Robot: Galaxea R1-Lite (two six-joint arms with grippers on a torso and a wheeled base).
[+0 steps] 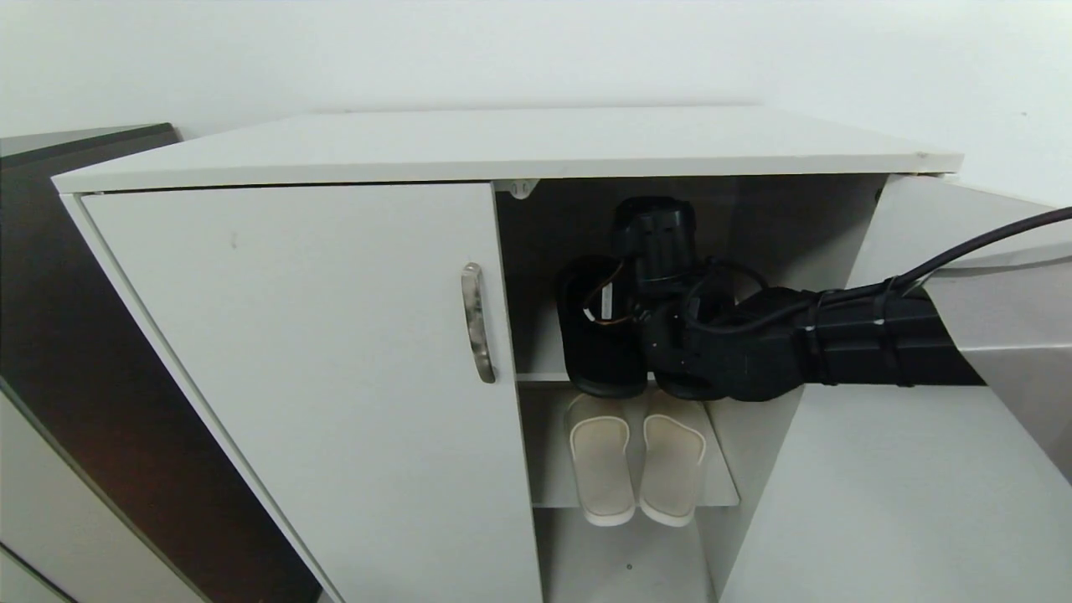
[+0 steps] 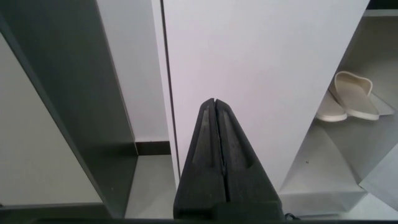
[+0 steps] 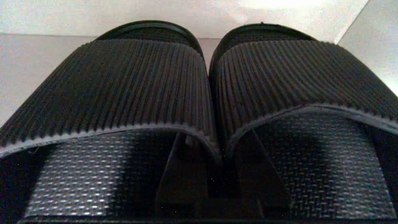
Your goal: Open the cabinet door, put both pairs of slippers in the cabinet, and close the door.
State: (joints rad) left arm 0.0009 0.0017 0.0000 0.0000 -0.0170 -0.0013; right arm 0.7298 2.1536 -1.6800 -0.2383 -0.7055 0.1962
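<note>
The cabinet (image 1: pixel 502 142) is white, with a flat top. Its left door (image 1: pixel 293 335) is closed and carries an upright metal handle (image 1: pixel 476 322) near its inner edge. The left claw (image 2: pixel 215 111) hangs low in front of that closed door, its two fingers pressed together with nothing between them.

Past the handle the cabinet stands open. The black slippers (image 1: pixel 599 335) sit side by side at the front edge of the upper shelf (image 1: pixel 536 377), their heels reaching just over it. The right claw (image 3: pixel 216 168) is clamped on them: its fingers go in under the ribbed straps and pinch the two inner walls of the pair together.

Directly below, the white slippers (image 1: pixel 636 461) lie flat and side by side on the lower shelf (image 1: pixel 722 496), heels toward the front and just past the shelf edge. Farthest right, the right door (image 1: pixel 879 502) is swung wide open.
</note>
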